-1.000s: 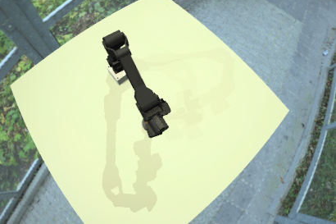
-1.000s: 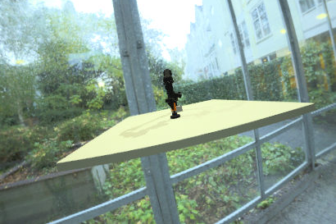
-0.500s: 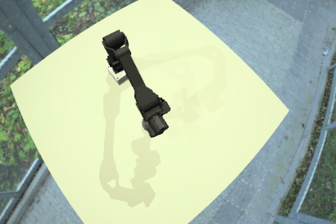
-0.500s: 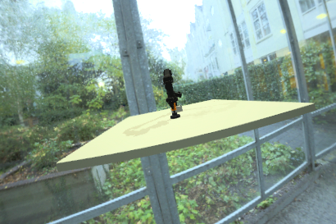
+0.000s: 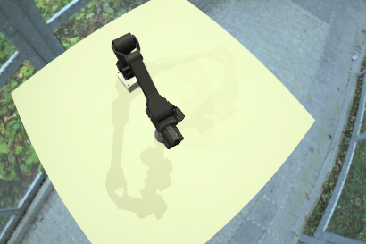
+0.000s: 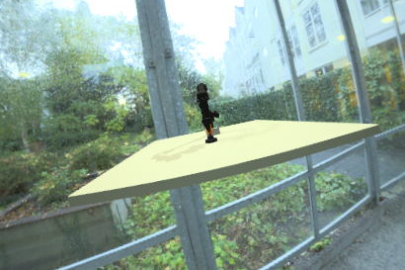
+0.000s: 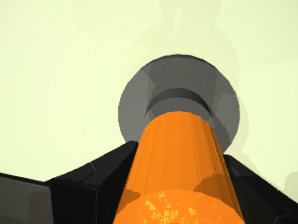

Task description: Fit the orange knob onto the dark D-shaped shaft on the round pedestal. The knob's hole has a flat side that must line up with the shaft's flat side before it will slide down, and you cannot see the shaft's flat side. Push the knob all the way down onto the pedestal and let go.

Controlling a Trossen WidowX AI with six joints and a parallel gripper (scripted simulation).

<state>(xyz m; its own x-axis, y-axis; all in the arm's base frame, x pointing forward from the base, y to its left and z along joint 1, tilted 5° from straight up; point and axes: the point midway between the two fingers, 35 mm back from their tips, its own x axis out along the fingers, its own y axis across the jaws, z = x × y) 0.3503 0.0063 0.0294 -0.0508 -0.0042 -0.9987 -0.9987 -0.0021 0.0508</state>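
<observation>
The orange knob (image 7: pixel 180 172) (image 6: pixel 210 132) is upright between the two black fingers of my gripper (image 7: pixel 178 156) (image 6: pixel 209 128), which is shut on it. In the top view only a speck of the knob (image 5: pixel 160 134) shows beside the gripper. The round grey pedestal (image 7: pixel 175 70) (image 6: pixel 211 140) (image 5: pixel 158 138) is under the knob, and its raised round centre shows partly past the knob's far end in the wrist view. The dark shaft is hidden, so I cannot tell whether the knob's lower end is around it. The flat sides of hole and shaft are hidden too.
The pale yellow table top (image 5: pixel 232 116) (image 6: pixel 296 138) bears the pedestal and the arm's light base plate (image 5: pixel 129 82). The dark arm (image 5: pixel 145 78) reaches from that base out to the pedestal. Shadows of the arm lie over the table.
</observation>
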